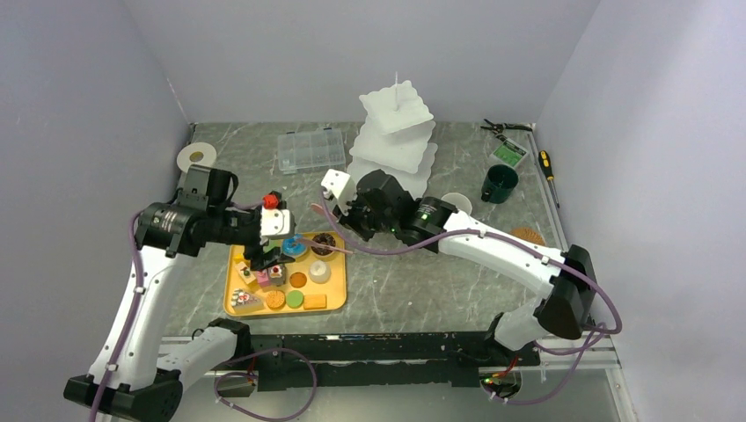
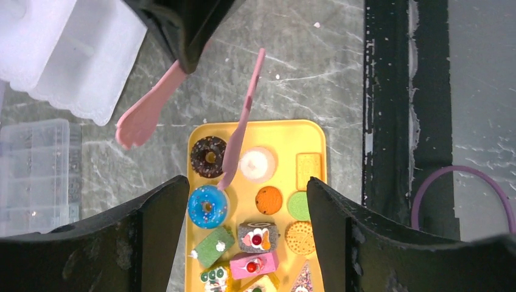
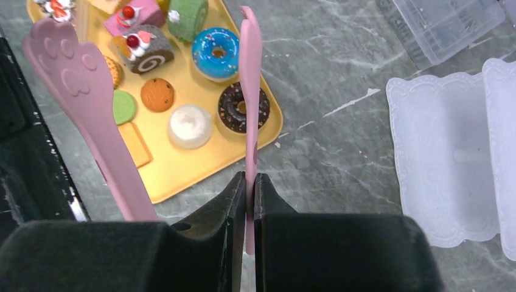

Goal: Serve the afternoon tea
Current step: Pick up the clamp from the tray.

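Toy pastries lie on a yellow tray (image 1: pixel 334 286): a blue donut (image 2: pixel 207 206), a chocolate donut (image 2: pixel 208 156), a grey roll cake (image 2: pixel 257 236), a pink cake slice (image 2: pixel 254 265) and round biscuits (image 2: pixel 268 199). My left gripper (image 2: pixel 244 185) hangs open above the tray with the cakes below the gap between its fingers, touching none. My right gripper (image 3: pixel 250 177) is shut on one arm of the pink tongs (image 3: pixel 249 73); the other arm (image 3: pixel 85 97) hangs free. The white three-tier stand (image 1: pixel 396 132) is at the back. A dark-green mug (image 1: pixel 499 183) and a cork coaster (image 1: pixel 528 236) sit to the right.
A clear compartment box (image 1: pixel 310 149) lies left of the stand. A white ring (image 1: pixel 195 158) sits at the back left. Pliers (image 1: pixel 506 127) and a screwdriver (image 1: pixel 547 165) lie by the right wall. A white rim (image 1: pixel 456 202) shows behind the right arm.
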Controlling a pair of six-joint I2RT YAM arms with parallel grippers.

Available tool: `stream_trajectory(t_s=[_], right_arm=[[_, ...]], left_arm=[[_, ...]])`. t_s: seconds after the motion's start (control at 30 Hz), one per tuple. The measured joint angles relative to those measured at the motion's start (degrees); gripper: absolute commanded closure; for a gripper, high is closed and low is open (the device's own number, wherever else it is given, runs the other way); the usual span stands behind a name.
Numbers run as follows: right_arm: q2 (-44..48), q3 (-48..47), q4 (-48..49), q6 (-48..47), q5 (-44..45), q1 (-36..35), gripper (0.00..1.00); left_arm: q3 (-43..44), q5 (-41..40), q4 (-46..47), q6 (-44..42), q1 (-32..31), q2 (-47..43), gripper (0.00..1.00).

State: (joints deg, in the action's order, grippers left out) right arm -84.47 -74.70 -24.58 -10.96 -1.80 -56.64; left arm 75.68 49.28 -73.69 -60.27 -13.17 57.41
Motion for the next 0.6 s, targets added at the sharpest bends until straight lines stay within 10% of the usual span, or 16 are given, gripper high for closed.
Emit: stream_trajectory(t_s=[0.37,0.6], right_arm=[[-0.1,-7.5,-3.3,1.1,2.5,-4.3,1.00],[-2.5,-11.1,-3.8,1.1,4.9,-6.0,1.00]], left_arm=[[-1.1,-0.7,-2.1,-4.1,-2.0,-1.3,0.37],[-1.5,0.0,1.5,-2.7,-2.9,-1.4,0.79]])
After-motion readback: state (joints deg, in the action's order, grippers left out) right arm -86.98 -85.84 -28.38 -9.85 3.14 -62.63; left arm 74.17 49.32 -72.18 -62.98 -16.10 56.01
